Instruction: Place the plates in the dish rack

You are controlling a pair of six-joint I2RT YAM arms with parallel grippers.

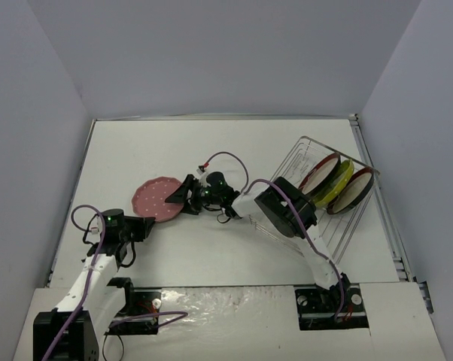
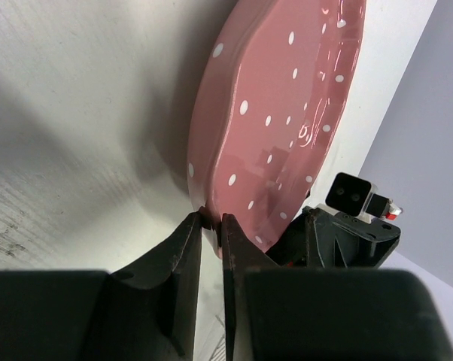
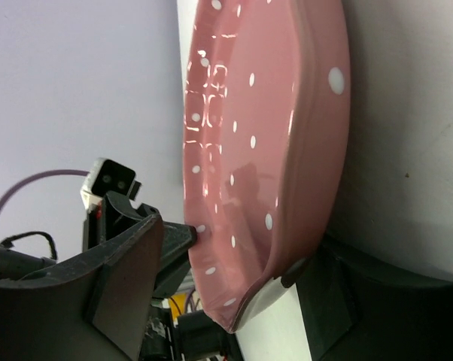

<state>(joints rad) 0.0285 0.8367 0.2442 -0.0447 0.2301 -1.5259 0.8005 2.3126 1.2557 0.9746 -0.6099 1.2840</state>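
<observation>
The left jaws (image 2: 211, 224) are nearly shut, pinching the scalloped rim of the pink plate (image 2: 279, 128) on its near-left side. In the left wrist view that edge looks raised a little off the tabletop (image 1: 211, 150). The right jaws (image 1: 181, 198) stand wide open and straddle the plate's opposite rim, one finger over the dotted face and one beneath. I cannot tell whether either finger touches it.

The plate sits in the left half of the tabletop, about midway between the near and far edges. The dish rack (image 1: 352, 218) is by the right edge, with two red-rimmed plates (image 1: 322, 171) and the yellow-green plate (image 1: 338, 180) standing on edge inside.

This looks like a handover of the last plate. Next, the right jaws should close firmly on the rim before the left jaws release. The plate then has to be carried right, turned upright and lowered between free prongs.
</observation>
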